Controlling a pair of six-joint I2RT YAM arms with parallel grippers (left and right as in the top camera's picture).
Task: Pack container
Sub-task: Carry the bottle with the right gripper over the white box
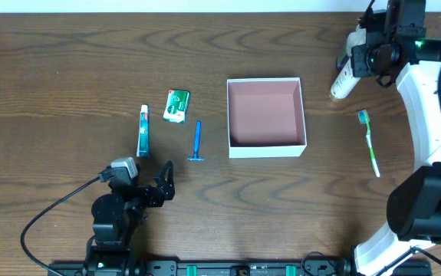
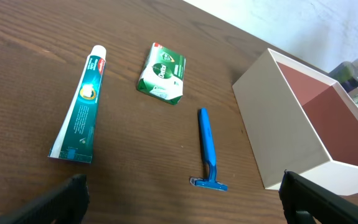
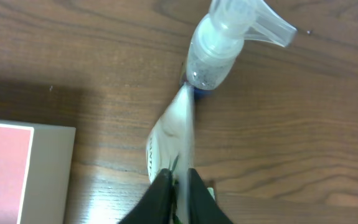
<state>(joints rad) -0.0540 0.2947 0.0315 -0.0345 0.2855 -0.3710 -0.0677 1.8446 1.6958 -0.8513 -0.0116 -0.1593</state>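
The container (image 1: 266, 149), a square white-walled box with a pink-brown inside, stands open at the table's middle; it also shows in the left wrist view (image 2: 278, 118) and the right wrist view (image 3: 48, 168). My right gripper (image 1: 350, 69) (image 3: 180, 180) is shut on a white tube (image 1: 341, 83) (image 3: 169, 134), to the right of the box's far corner. A clear spray bottle (image 3: 213, 53) lies just beyond the tube. My left gripper (image 1: 162, 180) (image 2: 182, 186) is open and empty, near the table's front left.
Left of the box lie a toothpaste tube (image 1: 143, 130) (image 2: 82, 106), a small green packet (image 1: 176, 106) (image 2: 161, 73) and a blue razor (image 1: 197, 140) (image 2: 208, 146). A green-and-white toothbrush (image 1: 369, 138) lies to the right of the box.
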